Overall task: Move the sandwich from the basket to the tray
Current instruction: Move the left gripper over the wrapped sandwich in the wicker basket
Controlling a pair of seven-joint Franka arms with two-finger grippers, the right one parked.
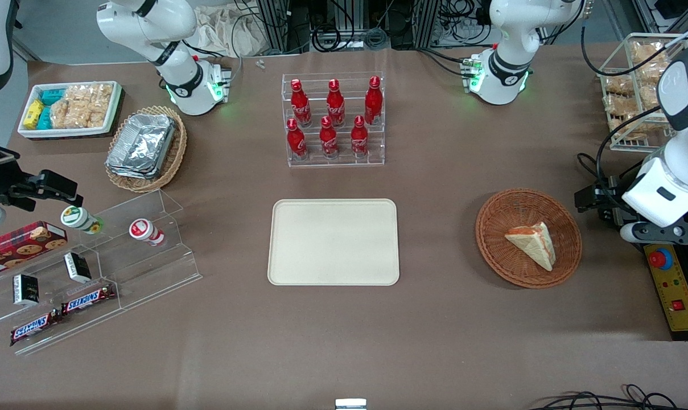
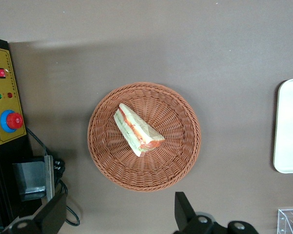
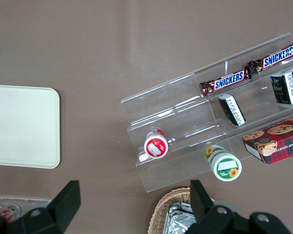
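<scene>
The sandwich [image 1: 532,243] lies in the round reddish-brown basket [image 1: 494,250], toward the working arm's end of the table, with nothing else in the basket. The cream tray [image 1: 333,241] sits at the table's middle, well apart from the basket, with bare brown tabletop between them. Farther from the front camera than the tray stands a clear rack of red bottles [image 1: 333,119]. Just beside the basket, at the table's edge, is a yellow control box [image 1: 672,293] with a red button. The sandwich is a wedge lying flat; in the front view its long axis runs diagonally, and its red-orange and green filling edge faces the working arm's end. The gripper [image 2: 119,214] hovers off to the side of the basket with its fingers [image 2: 184,208] spread apart, holding nothing.
</scene>
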